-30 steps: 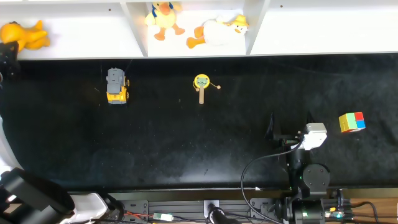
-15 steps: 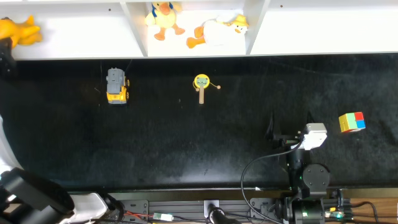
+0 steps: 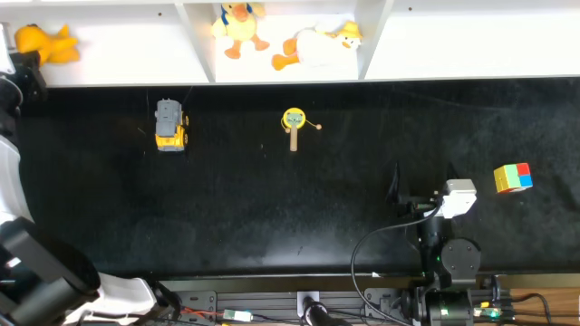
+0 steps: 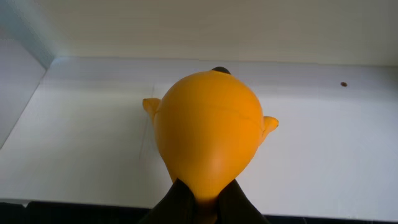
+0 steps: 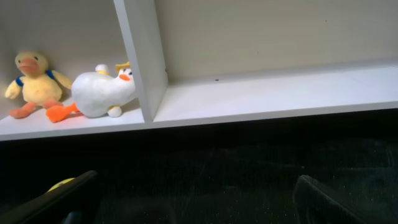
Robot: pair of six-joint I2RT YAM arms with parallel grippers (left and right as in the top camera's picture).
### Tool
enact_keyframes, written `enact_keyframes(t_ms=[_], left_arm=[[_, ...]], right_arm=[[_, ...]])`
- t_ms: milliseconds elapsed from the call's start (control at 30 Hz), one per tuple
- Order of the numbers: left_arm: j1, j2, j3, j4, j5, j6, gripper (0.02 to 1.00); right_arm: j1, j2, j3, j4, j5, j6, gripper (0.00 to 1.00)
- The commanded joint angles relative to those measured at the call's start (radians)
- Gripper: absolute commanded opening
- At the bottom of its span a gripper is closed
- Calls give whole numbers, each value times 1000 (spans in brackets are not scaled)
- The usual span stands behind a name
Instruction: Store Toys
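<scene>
An orange rubber duck [image 4: 208, 137] hangs over the floor of the white shelf's left compartment [image 4: 87, 149], held by its tail end in my left gripper [image 4: 204, 198], which is shut on it. From above, the orange duck [image 3: 43, 42] is at the far left of the shelf with the left gripper [image 3: 23, 68] just in front of it. A yellow and grey truck [image 3: 169, 124], a yellow rattle [image 3: 294, 123] and a coloured cube [image 3: 513, 177] lie on the black table. My right gripper [image 3: 422, 181] stands open well above the table near the front right, holding nothing.
The shelf's middle compartment holds a yellow plush duck [image 3: 237, 25] and a white plush duck [image 3: 317, 45], seen too as yellow duck [image 5: 34, 74] and white duck [image 5: 99, 93]. A white divider [image 5: 142, 59] separates them from the bare right compartment [image 5: 298, 93].
My left gripper has carried the orange duck a little to the right and deeper into the left compartment. The right arm and the table toys have stayed put.
</scene>
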Motion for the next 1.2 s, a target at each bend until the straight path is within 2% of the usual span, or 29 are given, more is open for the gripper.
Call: enact_keyframes(t_ms=[33, 1200], left_arm=[[3, 23, 28, 1, -8, -11, 112], [-66, 106, 28, 72, -15, -11, 150]], right_arm=[[-2, -9, -10, 5, -1, 8, 996], [-2, -9, -10, 5, -1, 8, 998]])
